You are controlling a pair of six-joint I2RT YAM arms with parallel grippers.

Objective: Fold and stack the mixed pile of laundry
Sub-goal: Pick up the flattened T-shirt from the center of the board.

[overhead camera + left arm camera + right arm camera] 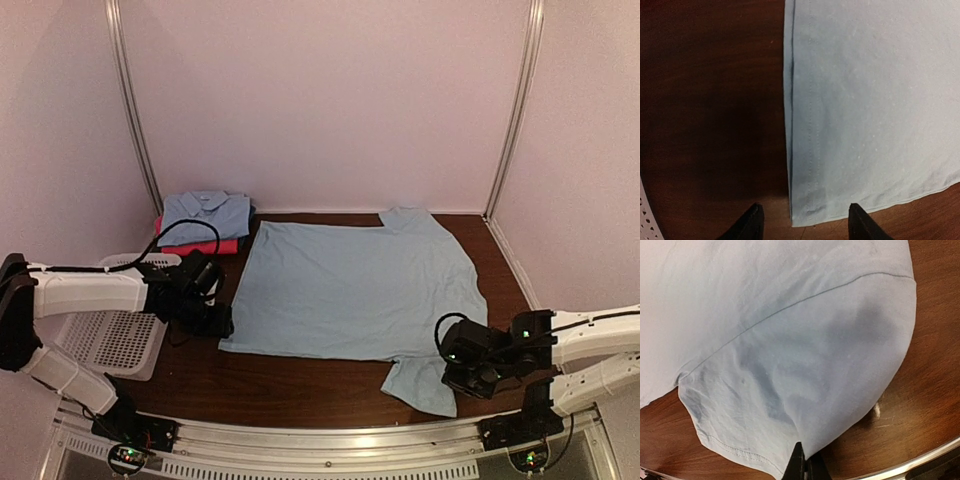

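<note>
A large plain light blue shirt (355,285) lies spread flat on the dark wood table. My left gripper (215,322) is open, its jaws either side of the shirt's near left hem corner (805,212) and touching nothing. My right gripper (462,385) is shut on the edge of the shirt's near sleeve (790,390), which puckers up to the fingertips (796,460). A folded light blue collared polo (205,215) rests at the back left on a magenta cloth (200,246).
A white perforated plastic basket (115,335) sits at the table's left edge under my left arm. A metal rail (330,455) runs along the near edge. Pale walls close in the back and sides.
</note>
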